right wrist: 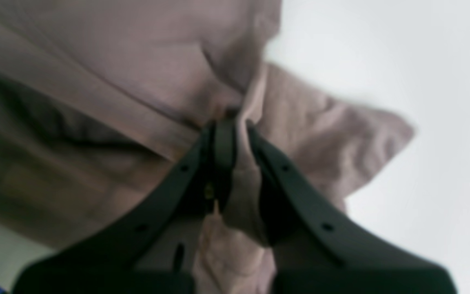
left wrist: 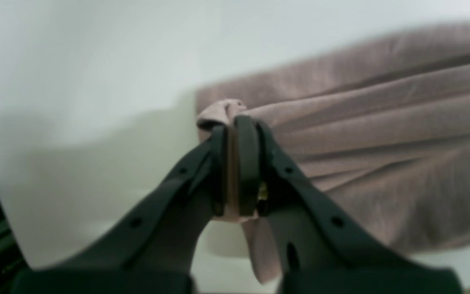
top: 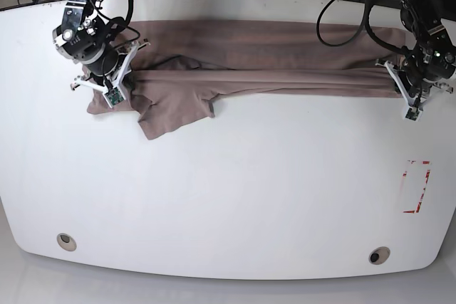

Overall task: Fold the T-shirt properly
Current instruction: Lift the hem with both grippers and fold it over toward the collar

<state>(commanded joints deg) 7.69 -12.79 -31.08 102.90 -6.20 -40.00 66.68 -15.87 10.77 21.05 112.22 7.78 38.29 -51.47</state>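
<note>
Mauve wrinkled cloth T-shirt (top: 256, 62) stretches across the white bench (top: 228, 197) — left fingers (left wrist: 237, 122) and right fingers (right wrist: 235, 122) both clenched on its ends.

White table (top: 228, 197), red marking (top: 416, 186)

White table (top: 228, 197); mauve T-shirt (top: 242, 58) stretched along far edge.

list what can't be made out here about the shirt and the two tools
- Base view: both grip points on the T-shirt are hidden beneath the arms' wrists.
- Left wrist view: the left tool covers the pinched edge; blur hides the seams.
- Right wrist view: the right tool and bunched cloth hide which part is held; everything is soft.
</note>
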